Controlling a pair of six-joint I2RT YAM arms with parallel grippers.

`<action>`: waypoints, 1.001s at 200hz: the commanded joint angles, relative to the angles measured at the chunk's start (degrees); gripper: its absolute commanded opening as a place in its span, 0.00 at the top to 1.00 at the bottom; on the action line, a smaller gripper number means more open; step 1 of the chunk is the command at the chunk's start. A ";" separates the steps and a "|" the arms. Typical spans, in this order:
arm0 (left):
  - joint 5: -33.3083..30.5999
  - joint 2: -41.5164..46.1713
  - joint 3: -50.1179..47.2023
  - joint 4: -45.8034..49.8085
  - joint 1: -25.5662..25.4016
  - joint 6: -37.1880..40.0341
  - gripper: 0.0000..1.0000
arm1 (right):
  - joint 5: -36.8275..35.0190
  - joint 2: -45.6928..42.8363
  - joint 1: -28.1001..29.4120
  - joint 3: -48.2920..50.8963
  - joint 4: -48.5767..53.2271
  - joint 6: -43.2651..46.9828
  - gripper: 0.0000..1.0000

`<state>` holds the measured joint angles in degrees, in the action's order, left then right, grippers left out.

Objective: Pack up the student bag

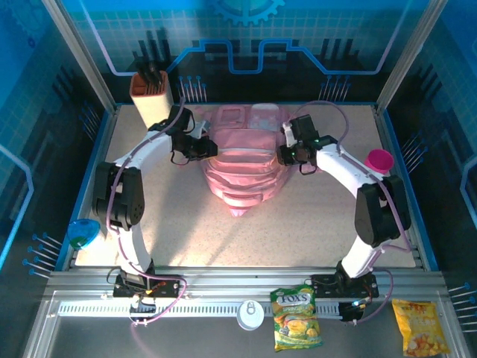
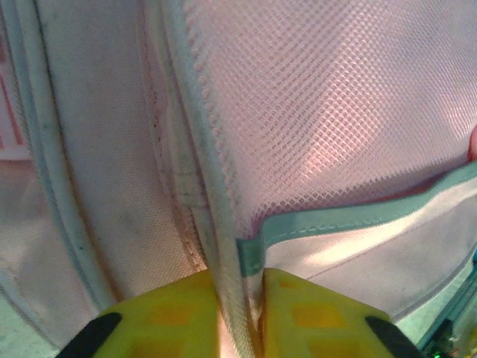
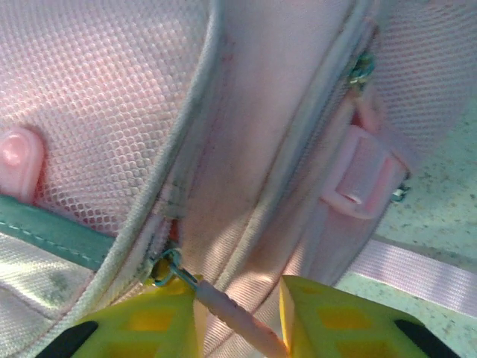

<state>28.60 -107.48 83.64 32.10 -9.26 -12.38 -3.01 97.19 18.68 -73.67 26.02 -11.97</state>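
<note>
Student bag (image 1: pixel 242 168) flat, table (image 1: pixel 186 224) ctr

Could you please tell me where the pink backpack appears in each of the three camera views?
Top external: the pink backpack lies at the middle of the table.
Left wrist: close up, its mesh panel is at upper right, and a piped seam runs down the centre.
Right wrist: close up, mesh at upper left, pink buckle at right.
Shared landmark: the teal trim band under the mesh, lower right in left wrist, lower left in right wrist; too small to pick out from above.
</note>
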 commanded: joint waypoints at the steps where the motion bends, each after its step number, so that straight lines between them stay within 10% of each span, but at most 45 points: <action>1: -2.33 6.96 -2.07 -0.78 2.20 -1.46 0.71 | -3.19 -8.01 -2.76 1.43 -1.56 -3.73 0.61; 63: -15.76 23.34 -11.98 -5.92 2.16 -7.04 0.47 | -9.04 -24.47 -4.24 9.66 -5.36 -5.40 0.23; 92: -29.93 33.51 -21.71 -11.43 2.14 -8.59 0.17 | -17.66 -29.78 -4.52 13.95 -9.42 -4.56 0.00; 146: -54.96 50.87 -46.33 -30.07 2.49 -6.81 0.01 | -29.08 -34.56 -5.28 31.68 -28.94 -0.22 0.00; 200: -60.73 51.52 -59.92 -48.36 3.17 1.30 0.01 | -29.12 -28.44 -5.64 43.66 -43.96 3.44 0.00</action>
<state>-27.51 -55.02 26.70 -3.33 -6.83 -16.38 -30.06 65.71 14.04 -31.92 -7.35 -11.27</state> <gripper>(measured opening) 0.992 0.997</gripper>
